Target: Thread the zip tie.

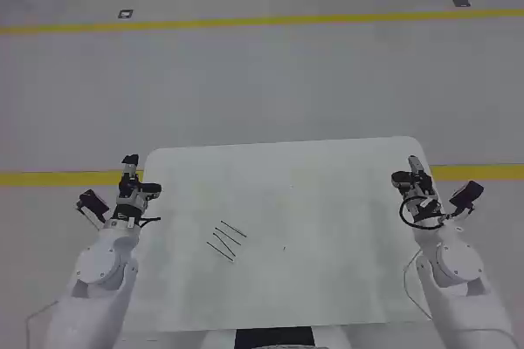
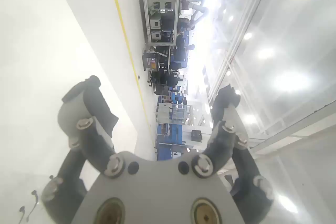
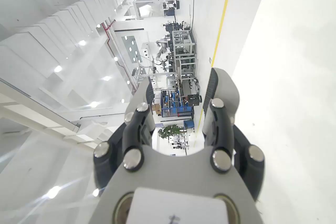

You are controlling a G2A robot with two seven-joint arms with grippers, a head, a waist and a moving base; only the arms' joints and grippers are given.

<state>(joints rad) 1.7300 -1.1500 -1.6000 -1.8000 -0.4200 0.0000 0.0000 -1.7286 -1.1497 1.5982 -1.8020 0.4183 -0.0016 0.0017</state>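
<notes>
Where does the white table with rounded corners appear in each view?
Top view: the white table with rounded corners fills the middle of the picture.
Left wrist view: table behind one finger of the left tool.
Right wrist view: table behind one finger of the right tool.
Shared landmark: the yellow floor line beyond the table.

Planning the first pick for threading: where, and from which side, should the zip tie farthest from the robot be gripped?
Probably near the middle of that zip tie, from straight above, jaws across its length. It lies flat on the table, too thin for a sideways approach, with other ties close on its near side. The left gripper is nearer.
</notes>
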